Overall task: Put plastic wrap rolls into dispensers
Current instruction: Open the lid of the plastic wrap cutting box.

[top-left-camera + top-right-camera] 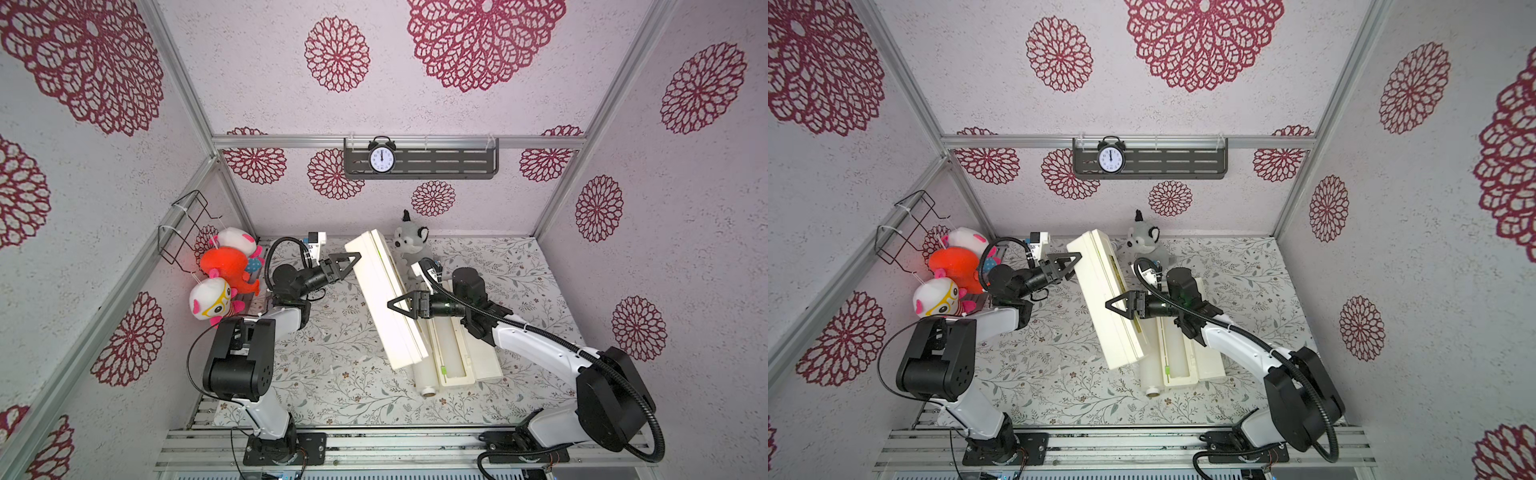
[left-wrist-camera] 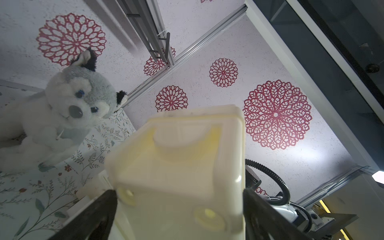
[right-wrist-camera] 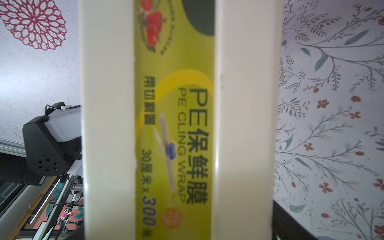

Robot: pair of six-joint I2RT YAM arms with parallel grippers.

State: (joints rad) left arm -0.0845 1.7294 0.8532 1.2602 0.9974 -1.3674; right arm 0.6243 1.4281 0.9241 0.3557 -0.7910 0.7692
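Locating lifted dispenser [image 1: 376, 291]: closed and tilted, it ran from upper centre to lower centre of both top views; contents could not be told.
Loose roll [image 1: 426, 376]: lay on the table [image 1: 332, 374] at lower centre, partly under the lifted dispenser and just beside the open dispenser [image 1: 457, 361].
Left gripper [image 1: 353, 262]: jaws spread wide, straddling the upper end; fingers [image 2: 99, 212] flanked it.
Right gripper [image 1: 395, 305]: jaws wide, straddling the mid-length; label strip [image 3: 174, 104] faced its camera.
Step (judged): repositioning the closed dispenser before loading.
Next move (judged): set it down clear of the loose roll, then open it.
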